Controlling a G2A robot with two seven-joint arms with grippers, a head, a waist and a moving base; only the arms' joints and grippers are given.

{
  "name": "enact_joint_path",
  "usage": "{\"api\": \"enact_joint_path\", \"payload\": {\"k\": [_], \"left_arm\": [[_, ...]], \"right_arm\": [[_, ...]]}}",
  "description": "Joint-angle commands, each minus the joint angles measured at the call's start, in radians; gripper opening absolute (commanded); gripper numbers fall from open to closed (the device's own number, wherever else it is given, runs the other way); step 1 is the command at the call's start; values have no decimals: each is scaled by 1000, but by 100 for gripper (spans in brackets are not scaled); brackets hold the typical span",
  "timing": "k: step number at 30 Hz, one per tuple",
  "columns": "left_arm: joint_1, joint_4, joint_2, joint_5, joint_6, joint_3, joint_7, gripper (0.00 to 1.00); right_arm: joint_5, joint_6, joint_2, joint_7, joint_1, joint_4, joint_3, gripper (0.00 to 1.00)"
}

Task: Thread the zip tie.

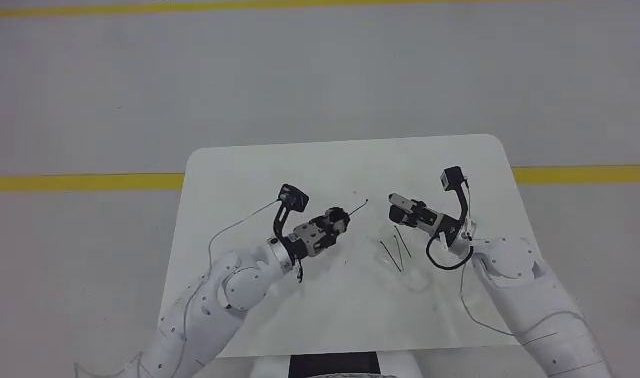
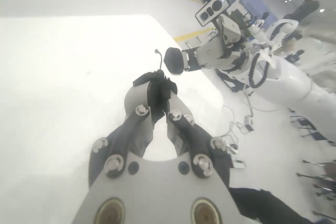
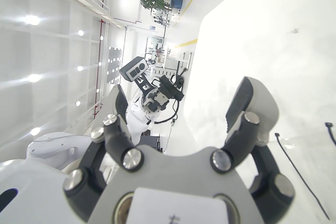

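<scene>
Above the middle of the white table (image 1: pixel 250 178), the left gripper (image 2: pixel 159 83) is pressed together on a black zip tie (image 2: pixel 160 62). A short length of it stands free of the fingertips and points to the far right, toward the right gripper (image 3: pixel 182 92). The free end carries what looks like the small head. How the rest of the strap runs between the fingers cannot be made out.

The right gripper hangs just to the right of that free end, close to it but not touching, with its fingers (image 3: pixel 245 94) spread wide and nothing between them. Three spare zip ties (image 1: pixel 392 250) lie flat on the table nearer the robot, below the gap between the two grippers.

The tie looks very light, thin and springy. It would probably bow aside under any sideways push, and its smooth plastic could slip through a loose pinch. The short free length should therefore be the stiffest, steadiest part. A second hold would likely work best close behind the end being threaded, across the flat faces of the strap, firm enough to stop it twisting. The small head leaves little room for error when lining it up.
</scene>
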Motion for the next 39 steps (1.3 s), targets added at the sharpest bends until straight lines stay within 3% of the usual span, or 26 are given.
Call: {"api": "enact_joint_path", "payload": {"k": [1,3,5,16,17,20,24,31,35,39], "left_arm": [[-5,-10,13,-97,0,5,-52,0],[-8,-10,24,-173,0,10,-86,0],[-17,5,34,-303,0,17,-165,0],[-20,7,35,-313,0,16,-174,0],[-10,2,33,-379,0,24,-177,0],[-11,16,35,-577,0,7,-260,0],[-5,58,43,-848,0,-43,-436,0],[-7,145,45,-1043,0,-82,-656,0],[-21,178,36,-1096,0,-79,-709,0],[-35,200,25,-1101,0,-69,-723,0]], "right_arm": [[0,0,0,0,0,0,0,100],[0,0,0,0,0,0,0,100],[0,0,0,0,0,0,0,100],[0,0,0,0,0,0,0,100],[0,0,0,0,0,0,0,100],[0,0,0,0,0,0,0,100],[-14,0,0,2,-1,-2,-1,100],[-1,0,3,149,15,13,15,100],[75,0,-4,271,35,28,12,100],[160,0,-20,394,60,47,-3,100]]}}
